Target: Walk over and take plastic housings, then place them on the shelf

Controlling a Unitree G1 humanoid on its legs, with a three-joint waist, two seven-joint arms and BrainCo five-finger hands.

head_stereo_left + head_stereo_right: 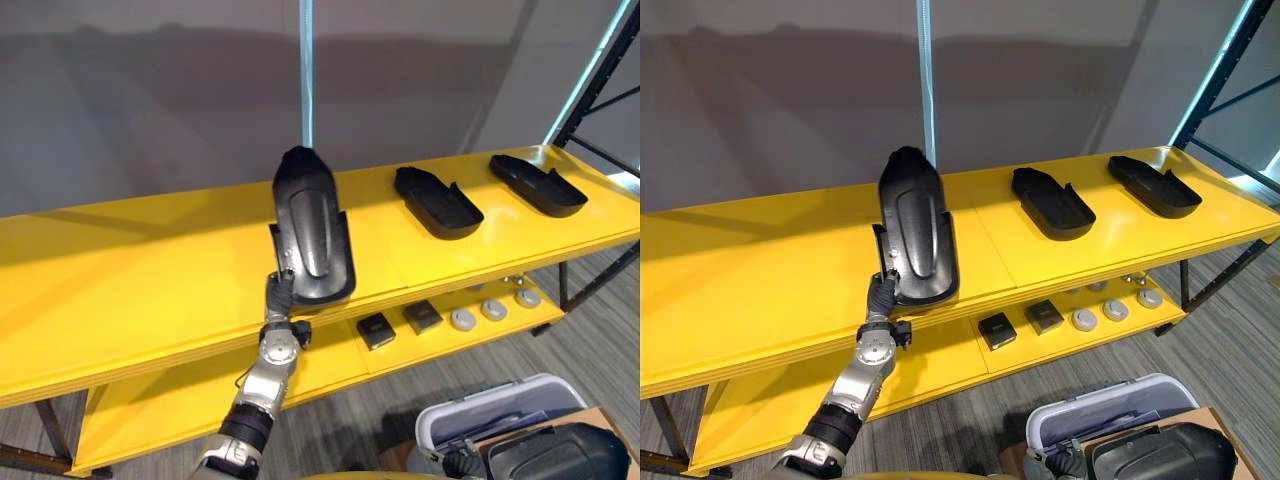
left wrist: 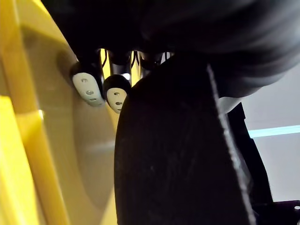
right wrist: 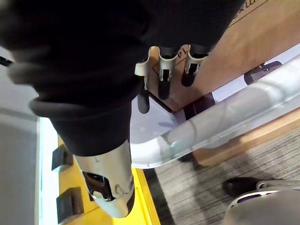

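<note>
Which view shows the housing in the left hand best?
Left eye view: the whole housing is visible, its near end held by the left hand at the yellow shelf edge. Right eye view matches. Left wrist view gives a close dark surface past the fingers.

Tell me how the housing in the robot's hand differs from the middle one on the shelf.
The left hand grips the held housing at the shelf edge; the middle housing lies free, further back. The held housing points straight back; the middle housing lies slanted. Both are black.
</note>
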